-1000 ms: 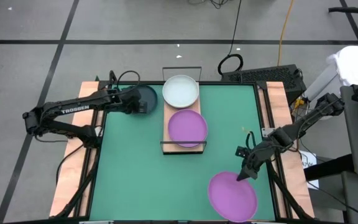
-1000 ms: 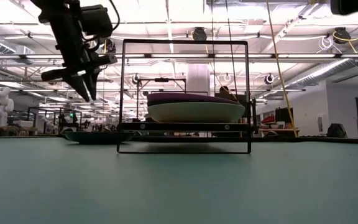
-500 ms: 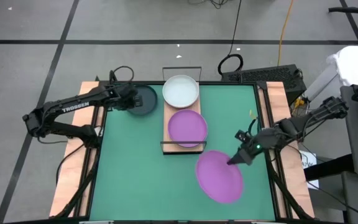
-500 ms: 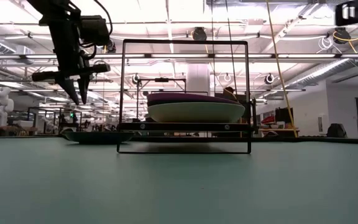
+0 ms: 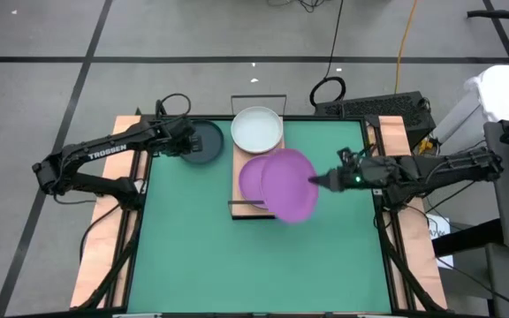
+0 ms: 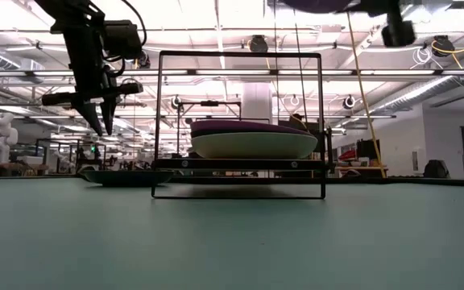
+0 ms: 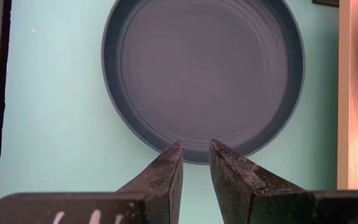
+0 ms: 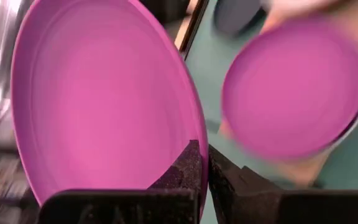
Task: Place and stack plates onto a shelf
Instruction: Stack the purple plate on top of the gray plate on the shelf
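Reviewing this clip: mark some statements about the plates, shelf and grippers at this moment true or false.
1. The right gripper holds a round purple plate by its rim. True.
2. That plate lies flat on the green table. False: it is lifted, beside the light wood shelf.
3. A whitish plate sits on the shelf. True.
4. The left gripper grips the dark grey plate. False: it is open above the rim.

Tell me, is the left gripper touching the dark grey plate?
Apart. The low view shows the left gripper hanging well above the dark grey plate, with open background between them.
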Available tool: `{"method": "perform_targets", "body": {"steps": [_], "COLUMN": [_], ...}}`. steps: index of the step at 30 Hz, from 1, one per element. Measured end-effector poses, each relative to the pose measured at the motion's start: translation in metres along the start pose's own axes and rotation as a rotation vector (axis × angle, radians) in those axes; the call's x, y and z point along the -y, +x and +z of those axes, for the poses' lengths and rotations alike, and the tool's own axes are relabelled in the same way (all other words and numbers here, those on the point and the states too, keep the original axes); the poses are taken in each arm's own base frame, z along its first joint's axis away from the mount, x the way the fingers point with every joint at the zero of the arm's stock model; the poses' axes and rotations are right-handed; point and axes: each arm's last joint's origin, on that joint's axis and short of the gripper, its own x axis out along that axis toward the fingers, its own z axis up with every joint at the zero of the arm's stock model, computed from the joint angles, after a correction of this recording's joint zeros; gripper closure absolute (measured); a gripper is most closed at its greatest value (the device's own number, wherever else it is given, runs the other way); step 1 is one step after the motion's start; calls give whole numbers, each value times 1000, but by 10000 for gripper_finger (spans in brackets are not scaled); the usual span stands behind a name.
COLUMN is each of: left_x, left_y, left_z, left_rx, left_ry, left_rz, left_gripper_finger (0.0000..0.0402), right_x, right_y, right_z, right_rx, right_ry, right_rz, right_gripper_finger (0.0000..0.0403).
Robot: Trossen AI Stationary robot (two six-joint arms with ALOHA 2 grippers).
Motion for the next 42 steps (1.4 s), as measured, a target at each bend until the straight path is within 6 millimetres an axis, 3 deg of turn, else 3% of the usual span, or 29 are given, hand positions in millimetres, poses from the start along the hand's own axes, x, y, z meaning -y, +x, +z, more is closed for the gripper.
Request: {"method": "perform_targets", "body": {"steps": [6,23,30,42], "left_x": [0,0,1,-2], "left_y": [0,0,0,-2], "left_z": [0,0,-2,-9], "left_rx": [0,-1,-9,-50], "left_ry": [4,23,33,68], "left_rz": [-1,-1,-6,45], "left_gripper_finger": [317,318,318,318], "right_x": [11,22,36,64], "right_y": [11,48,72,117], "right_z": [28,89,107,131], "right_rx": [232,341,301,349], "right_ry": [41,85,217,280], "right_rz": [-116,-6,28,44], "right_gripper_finger": [403,403,403,403]}}
